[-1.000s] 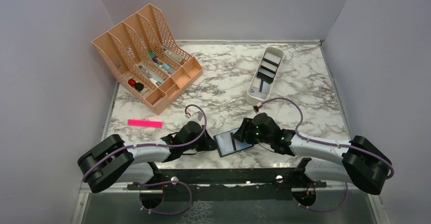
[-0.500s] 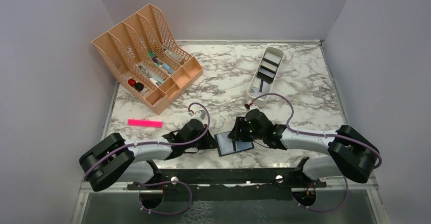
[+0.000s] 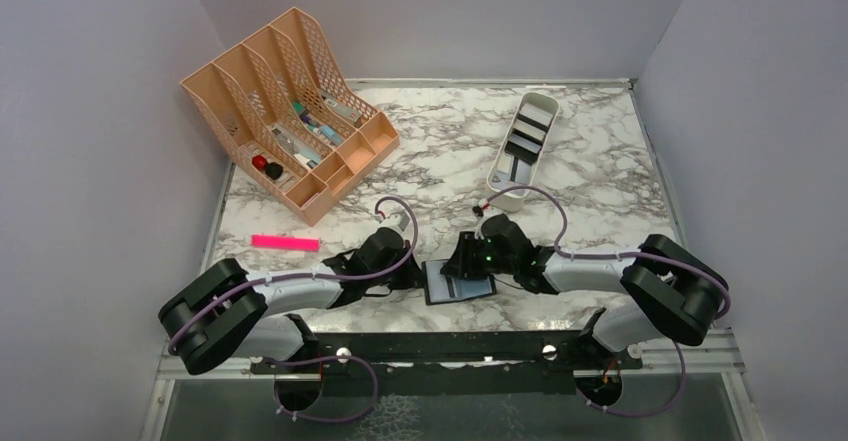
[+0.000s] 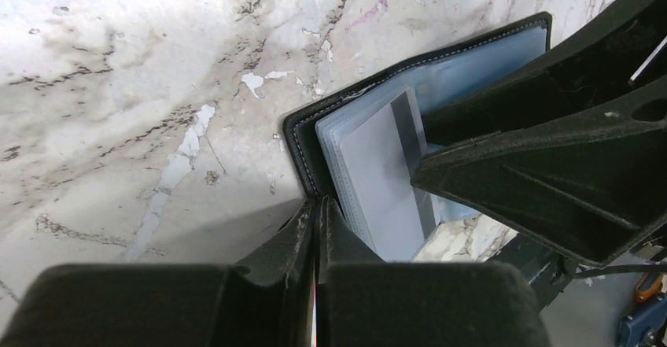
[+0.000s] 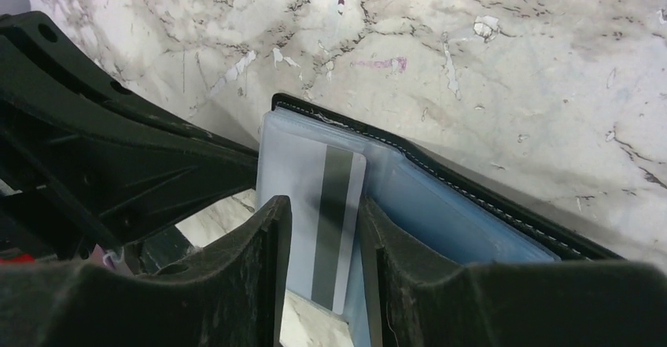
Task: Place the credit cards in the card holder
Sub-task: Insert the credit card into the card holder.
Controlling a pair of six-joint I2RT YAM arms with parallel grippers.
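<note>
There we saw our left hand [image 4: 316, 215] pressed together at the open card holder's [image 5: 472, 195] edge on the counter [image 5: 511, 64], our right hand [image 5: 322, 233] part open over a striped credit card [image 5: 329, 197] against its clear sleeves.

From above, the left gripper [image 3: 416, 279] and the right gripper [image 3: 464, 266] crowd over the card holder [image 3: 455, 292], but most of it is in view and a striped card inside can be made out. At the right wrist, the lower end of the card [image 5: 337, 197] drops behind the fingers [image 5: 236, 284], and whether they actually touch it is unclear. The bits in the peach organizer [image 3: 325, 49] are too small to name.
</note>
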